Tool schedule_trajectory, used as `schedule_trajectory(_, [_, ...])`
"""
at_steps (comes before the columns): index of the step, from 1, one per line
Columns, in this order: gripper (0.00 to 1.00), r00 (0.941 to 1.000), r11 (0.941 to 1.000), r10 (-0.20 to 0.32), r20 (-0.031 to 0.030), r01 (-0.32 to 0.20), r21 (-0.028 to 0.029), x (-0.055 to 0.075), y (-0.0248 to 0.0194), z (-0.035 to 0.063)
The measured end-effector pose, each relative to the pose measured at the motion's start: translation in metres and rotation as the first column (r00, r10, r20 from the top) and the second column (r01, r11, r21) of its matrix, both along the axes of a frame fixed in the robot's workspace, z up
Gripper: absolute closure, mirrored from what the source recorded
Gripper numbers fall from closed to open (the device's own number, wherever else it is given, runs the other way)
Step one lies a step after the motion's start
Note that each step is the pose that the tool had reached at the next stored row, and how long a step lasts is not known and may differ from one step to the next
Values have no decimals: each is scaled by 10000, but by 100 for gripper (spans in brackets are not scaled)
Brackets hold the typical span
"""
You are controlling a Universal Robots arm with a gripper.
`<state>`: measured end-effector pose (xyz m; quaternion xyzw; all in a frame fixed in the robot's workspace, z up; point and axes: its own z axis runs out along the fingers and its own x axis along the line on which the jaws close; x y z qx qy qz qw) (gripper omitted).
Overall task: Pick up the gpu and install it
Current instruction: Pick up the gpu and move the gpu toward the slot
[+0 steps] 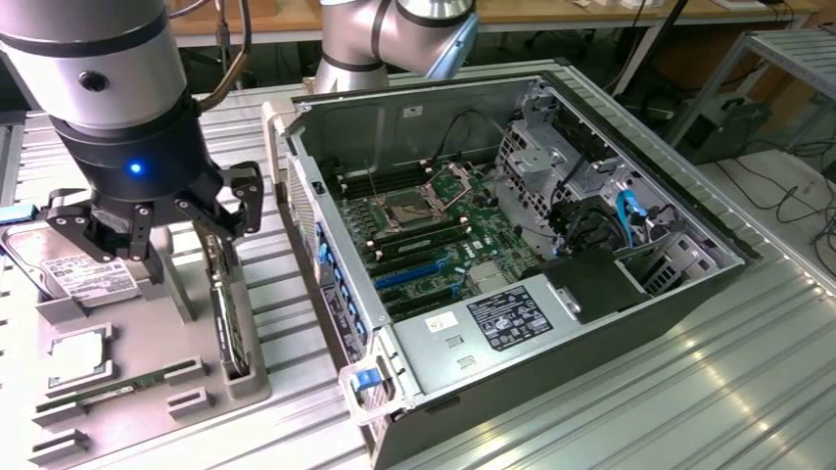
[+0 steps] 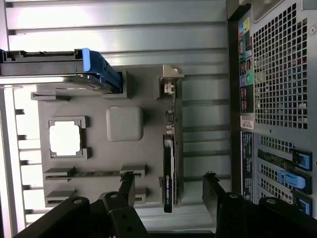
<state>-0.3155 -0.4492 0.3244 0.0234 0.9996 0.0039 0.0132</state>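
jaws spread wide with nothing in them, hanging over the tray [image 1: 137, 343] at the exterior view's left. the gpu [image 1: 230, 318] [image 2: 169, 163] stands on edge in its slot along the tray side nearest the case [image 1: 392, 127]. from the wrist view there's one jaw to each side of it, a gap both ways, no contact to be seen.

crowded neighbourhood here: hard drive [image 1: 72, 272] [image 2: 54, 69] propped in its own slot just beside the jaws, on the side away from the case. cpu [image 1: 78, 357] [image 2: 64, 138] flat in its pocket, ram stick [image 1: 116, 392] [image 2: 94, 173] lying in a groove, a plain square-topped post [image 2: 125, 123] on the tray between hard drive and gpu.

the case lies open on the ribbed worktop [image 1: 653, 392]. its rear panel [image 2: 277, 64] runs just beside the gpu's edge of the tray, a narrow strip of worktop between, and that wall stands higher than the tray. above the card it's open air. inside, the board [image 1: 432, 235] lies exposed, blue slots [image 1: 411, 274] near the rear wall, cables [image 1: 627, 220] bunched toward the far end.
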Motion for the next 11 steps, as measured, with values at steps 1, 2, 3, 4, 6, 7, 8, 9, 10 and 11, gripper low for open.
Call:
schedule_trajectory(1, [34, 10000, 10000, -3, -1, 3, -4, -1, -1, -17])
schedule_trajectory(2, [34, 10000, 10000, -6, 0, 6, -5, -1, -3, -36])
schedule_trajectory(3, [34, 10000, 10000, -6, 0, 6, -7, 0, -5, -54])
schedule_trajectory(4, [34, 10000, 10000, -4, 0, 4, -13, 4, -6, -71])
schedule_trajectory(6, [34, 10000, 10000, 0, -2, 0, -27, 12, -6, -107])
schedule_trajectory(7, [34, 10000, 10000, 18, -4, -18, -34, 18, -6, -125])
schedule_trajectory(8, [34, 10000, 10000, 31, -6, -31, -42, 19, -5, -143])
schedule_trajectory(9, [34, 10000, 10000, 35, -7, -35, -43, 19, -7, -161])
schedule_trajectory(10, [34, 10000, 10000, 38, -6, -38, -43, 20, -10, -178])
schedule_trajectory(11, [34, 10000, 10000, 40, -6, -40, -43, 20, -16, -199])
